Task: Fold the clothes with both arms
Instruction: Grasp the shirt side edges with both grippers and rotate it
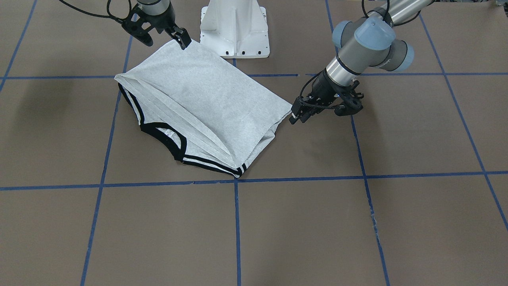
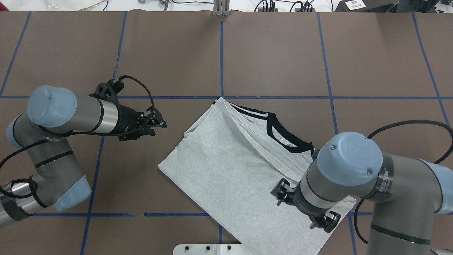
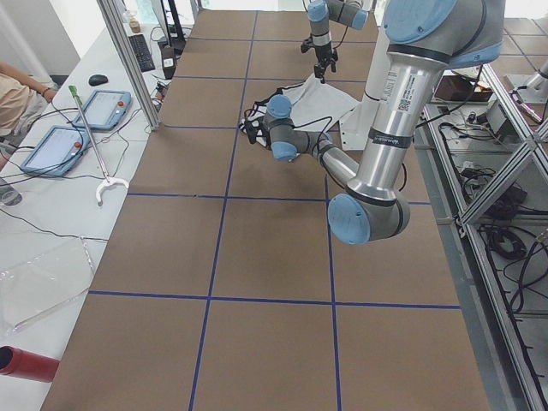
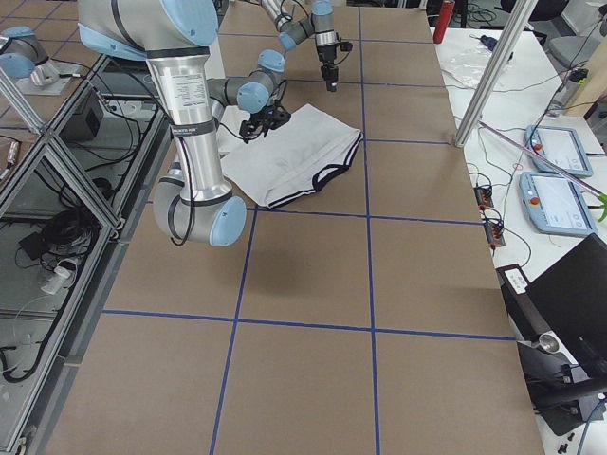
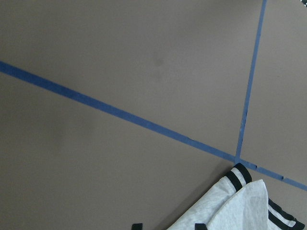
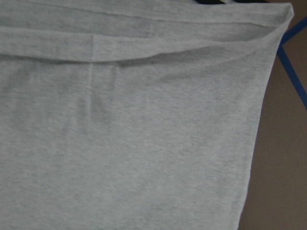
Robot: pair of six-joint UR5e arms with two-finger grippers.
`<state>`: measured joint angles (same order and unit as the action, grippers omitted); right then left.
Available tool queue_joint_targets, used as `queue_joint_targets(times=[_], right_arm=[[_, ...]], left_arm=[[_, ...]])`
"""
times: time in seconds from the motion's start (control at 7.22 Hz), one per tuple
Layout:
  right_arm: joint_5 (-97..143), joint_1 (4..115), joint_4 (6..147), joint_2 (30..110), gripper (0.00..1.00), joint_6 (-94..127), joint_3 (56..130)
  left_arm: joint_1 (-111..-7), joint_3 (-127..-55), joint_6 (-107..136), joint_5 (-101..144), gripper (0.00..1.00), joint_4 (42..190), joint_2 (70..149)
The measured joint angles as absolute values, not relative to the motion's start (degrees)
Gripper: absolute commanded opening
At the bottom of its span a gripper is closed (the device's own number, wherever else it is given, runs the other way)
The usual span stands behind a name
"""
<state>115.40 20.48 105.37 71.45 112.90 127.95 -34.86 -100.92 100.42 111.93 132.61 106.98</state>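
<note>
The grey T-shirt lies folded on the table with plain fabric up and the print hidden. Its black collar and a striped cuff show at the edge away from me. My left gripper is open and empty, just off one folded corner. Its fingertips show apart in the left wrist view, beside the cuff. My right gripper sits at the shirt's other near corner. The wrist hides its fingers from overhead, but they hold no cloth. The right wrist view shows mostly fabric.
The white pedestal base stands right behind the shirt's near edge. Blue tape lines grid the brown tabletop. Teach pendants lie on side benches off the table.
</note>
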Motion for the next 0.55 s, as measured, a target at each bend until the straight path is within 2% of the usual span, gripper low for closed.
queue_joint_targets(times=[0.55], right_arm=[[104.2,25.5,99.6,68.1,1.00,110.0,124.8]], left_arm=[[-28.8,-101.8,105.2,111.2,0.61,132.5,103.2]])
